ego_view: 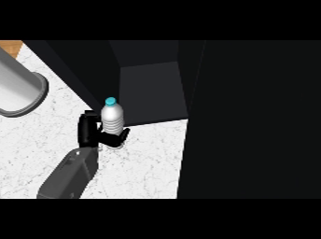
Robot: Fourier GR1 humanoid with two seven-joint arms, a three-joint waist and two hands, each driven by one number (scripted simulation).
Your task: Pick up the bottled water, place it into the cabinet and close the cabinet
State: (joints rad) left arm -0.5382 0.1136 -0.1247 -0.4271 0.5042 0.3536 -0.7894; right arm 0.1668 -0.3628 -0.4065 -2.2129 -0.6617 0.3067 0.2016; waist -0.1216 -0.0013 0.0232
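- While the bottled water (111, 119) stands upright at the far edge of the white marbled counter (143, 172), just before the dark cabinet (153, 91), the hand (93, 133) at the left of the view has its black fingers curled round the bottle's lower half, grasping it; by the rig's account of sides this is the robot's left hand.
- The hold sits low on the body, well beneath the blue cap (110, 101). I judge the bottle could tip about the fingers as it travels, since most of its height stands above the grasp.
- The cabinet's floor (156, 100) lies just beyond the bottle, and whether it sits level with the counter or raised cannot be told; if there is a lip, the bottle's base might catch on it and topple.
- A tall black panel (260, 121) fills the right of the view, perhaps the open door, though I cannot tell. If so, closing it calls for a hand on that side, and no right hand shows at all.
- The grey forearm (66, 175) comes in from the near left; pushing deep into the cabinet may bring it against the left wall.
- A grey cylinder (11, 84) lies at the far left, well apart from the bottle, and poses little risk.
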